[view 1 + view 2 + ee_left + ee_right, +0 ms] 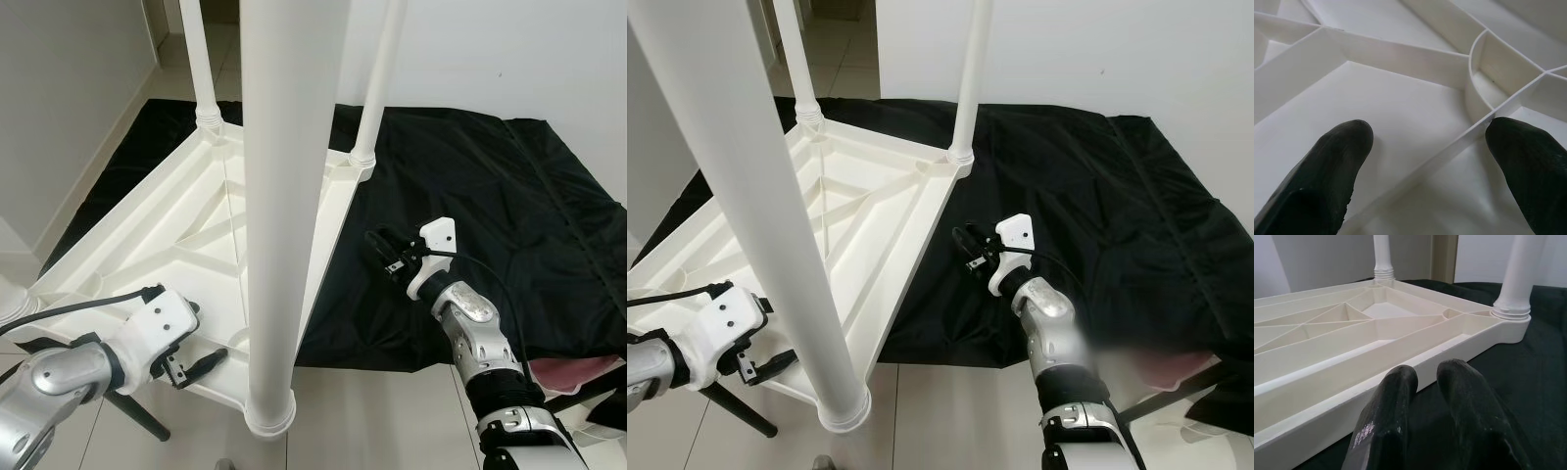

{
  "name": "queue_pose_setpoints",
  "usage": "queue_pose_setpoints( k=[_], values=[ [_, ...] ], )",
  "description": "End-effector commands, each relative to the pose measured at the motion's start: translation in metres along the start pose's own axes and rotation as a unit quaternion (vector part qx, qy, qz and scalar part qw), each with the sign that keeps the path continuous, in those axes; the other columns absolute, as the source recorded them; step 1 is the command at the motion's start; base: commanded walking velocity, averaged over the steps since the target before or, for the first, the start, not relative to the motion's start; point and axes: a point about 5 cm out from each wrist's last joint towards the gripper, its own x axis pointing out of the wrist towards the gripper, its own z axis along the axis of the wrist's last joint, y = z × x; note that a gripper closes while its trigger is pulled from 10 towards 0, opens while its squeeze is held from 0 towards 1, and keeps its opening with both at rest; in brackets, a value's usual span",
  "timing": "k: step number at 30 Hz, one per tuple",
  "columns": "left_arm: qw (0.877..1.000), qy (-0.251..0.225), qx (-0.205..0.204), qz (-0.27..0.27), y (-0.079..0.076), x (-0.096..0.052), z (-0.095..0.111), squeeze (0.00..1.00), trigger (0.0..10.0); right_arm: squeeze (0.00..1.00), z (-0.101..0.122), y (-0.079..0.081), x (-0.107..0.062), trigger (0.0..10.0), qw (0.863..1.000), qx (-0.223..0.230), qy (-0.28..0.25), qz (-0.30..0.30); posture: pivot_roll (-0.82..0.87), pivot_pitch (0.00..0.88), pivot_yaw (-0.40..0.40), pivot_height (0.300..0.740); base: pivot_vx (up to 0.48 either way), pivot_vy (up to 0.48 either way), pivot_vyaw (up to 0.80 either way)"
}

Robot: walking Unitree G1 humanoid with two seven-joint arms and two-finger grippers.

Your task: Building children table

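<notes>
Tabletop (186, 211) upside-down on black sheet (470, 186)

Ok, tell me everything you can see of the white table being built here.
The white table looks like moulded plastic and lies upside down, its ribbed underside facing up, partly on a black sheet and partly jutting out above the pale floor tiles. Round white legs stand up from its corners: a near leg and two far legs are seated in ringed sockets. The left gripper is open at the near edge, its fingers straddling a rib. The right gripper hovers beside the right edge, fingers close together.
</notes>
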Motion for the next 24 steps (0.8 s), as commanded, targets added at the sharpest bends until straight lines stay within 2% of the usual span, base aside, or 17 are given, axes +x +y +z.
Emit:
queue_pose_setpoints(
  k=[1,3,5,7,13,14,17,18,24],
  values=[
    [0.995,0.009,0.01,-0.094,-0.011,0.004,-0.004,0.0,10.0,0.0,-0.001,0.0,-0.002,10.0,1.0,0.003,0.003,-0.002,0.06,0.076,-0.02,0.74,0.0,0.0,0.0],
    [0.996,0.011,0.013,-0.09,-0.01,0.008,-0.004,0.0,10.0,0.0,0.0,-0.001,-0.002,10.0,1.0,0.003,0.001,-0.005,0.06,0.076,-0.02,0.74,0.0,0.0,0.0],
    [0.997,-0.002,0.022,-0.077,-0.006,0.02,0.003,0.0,10.0,0.0,0.002,-0.005,-0.004,10.0,1.0,0.012,-0.007,-0.02,0.06,0.074,-0.009,0.74,0.0,0.0,0.0],
    [0.997,-0.005,0.023,-0.074,-0.005,0.022,0.004,0.0,10.0,0.0,0.003,-0.005,-0.003,10.0,1.0,0.013,-0.008,-0.023,0.05,0.074,-0.007,0.74,0.0,0.0,0.0],
    [0.999,0.008,0.03,-0.03,0.007,0.04,0.0,0.0,10.0,0.0,0.003,-0.006,-0.003,10.0,0.999,0.019,-0.013,-0.037,0.05,0.073,0.002,0.74,0.0,0.0,0.0],
    [0.999,0.003,0.029,-0.024,0.01,0.048,0.003,0.0,10.0,0.0,0.002,-0.005,-0.004,10.0,0.999,0.02,-0.013,-0.04,0.05,0.076,0.008,0.74,0.0,0.0,0.0],
    [0.999,-0.001,0.027,-0.021,0.011,0.053,0.006,0.0,10.0,0.0,0.002,-0.005,-0.004,10.0,0.999,0.021,-0.013,-0.041,0.05,0.076,0.008,0.74,0.0,0.0,0.0],
    [0.999,-0.014,0.031,-0.019,0.012,0.064,0.014,0.0,10.0,0.0,0.001,-0.004,-0.005,10.0,0.999,0.023,-0.013,-0.044,0.04,0.076,0.011,0.74,0.0,0.0,0.0],
    [0.999,-0.038,0.035,-0.011,0.018,0.084,0.03,0.0,10.0,0.0,0.002,-0.006,-0.008,10.0,0.998,0.025,-0.014,-0.054,0.03,0.077,0.016,0.74,0.0,0.0,0.0]
  ],
)
